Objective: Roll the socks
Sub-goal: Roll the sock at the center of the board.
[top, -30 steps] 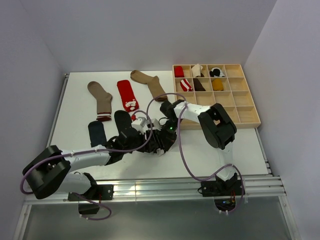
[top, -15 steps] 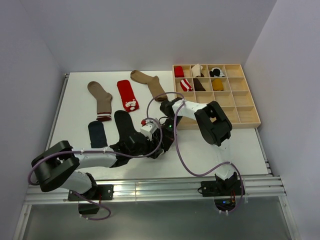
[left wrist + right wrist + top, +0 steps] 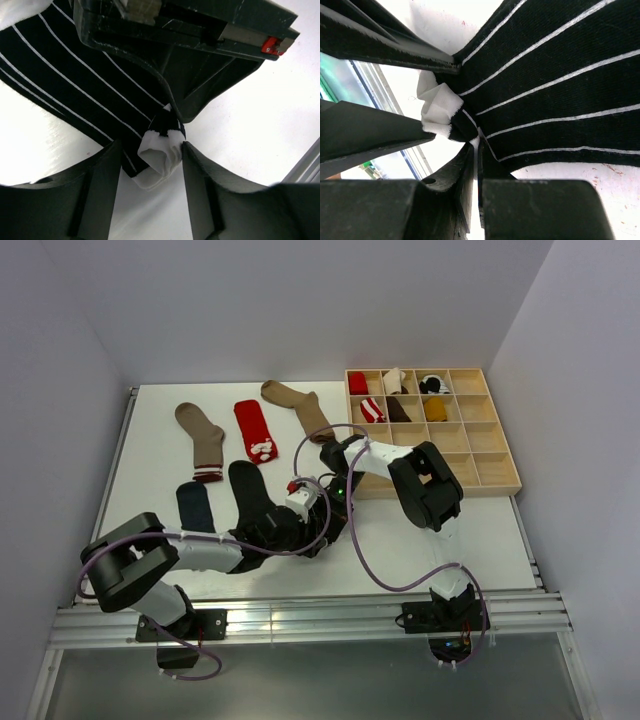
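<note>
Striped sock [image 3: 90,95] toe, seemingly between both grippers

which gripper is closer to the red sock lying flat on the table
Left. The left gripper sits below and right of the red sock; the right gripper is further right.

Bright, even light; foregrounds perhaps blurred

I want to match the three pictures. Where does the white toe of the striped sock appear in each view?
Top view: not visible, hidden under the two arms meeting at the table centre.
Left wrist: white toe low in the centre, between the left pincer's fingers.
Right wrist: white toe left of centre, bunched.
Shared landmark: the striped sock, running away from the toe.
</note>
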Controlling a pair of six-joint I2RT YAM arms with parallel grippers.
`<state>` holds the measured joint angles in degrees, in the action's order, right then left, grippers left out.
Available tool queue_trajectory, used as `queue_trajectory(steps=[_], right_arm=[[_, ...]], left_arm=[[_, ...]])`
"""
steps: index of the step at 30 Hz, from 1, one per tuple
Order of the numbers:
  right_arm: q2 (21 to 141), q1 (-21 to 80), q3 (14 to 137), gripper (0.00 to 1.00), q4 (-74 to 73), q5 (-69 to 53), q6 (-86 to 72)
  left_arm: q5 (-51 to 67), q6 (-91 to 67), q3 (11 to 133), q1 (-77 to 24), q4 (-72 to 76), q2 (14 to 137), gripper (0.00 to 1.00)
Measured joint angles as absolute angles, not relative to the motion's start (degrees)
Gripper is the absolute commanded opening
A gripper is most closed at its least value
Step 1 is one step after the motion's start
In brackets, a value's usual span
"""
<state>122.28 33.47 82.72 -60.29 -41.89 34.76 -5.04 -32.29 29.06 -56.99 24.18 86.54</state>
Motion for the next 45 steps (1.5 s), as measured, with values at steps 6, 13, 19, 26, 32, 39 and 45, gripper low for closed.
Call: queue_trajectory(steps=[6,13,19,26,32,39,45], right_arm=[[122.3,33.5,82.7,0.01,-60.3,-41.8,34.6],[122.3,33.5,82.7,0.04,-60.3,-41.7,34.3],[122.3,33.2,82.7,0.23,-60.2,-41.8,33.8],[119.4,30.8,81.4,0.46,-58.0,-42.5,32.6],[113.8,26.8,79.0,0.47,-53.5,-41.8,31.8],[104.4,22.9,71.5,0.47,-46.7,-41.3,31.5],[90.7,22.2,60.2,0.47,-39.2,-38.2,36.6]], left_arm=[[-5.0,-33.8,29.1,-57.0,25.6,87.5,0.42],[-4.1,-36.5,29.4,-56.7,25.9,89.2,0.18],[0.6,-40.2,29.4,-53.7,25.9,89.6,0.00],[8.9,-42.4,31.9,-49.3,21.6,90.9,0.00],[16.4,-43.6,34.5,-45.3,17.5,92.6,0.00],[24.8,-44.5,37.8,-41.4,13.2,95.6,0.00],[29.6,-44.8,41.9,-39.4,7.1,98.1,0.00]])
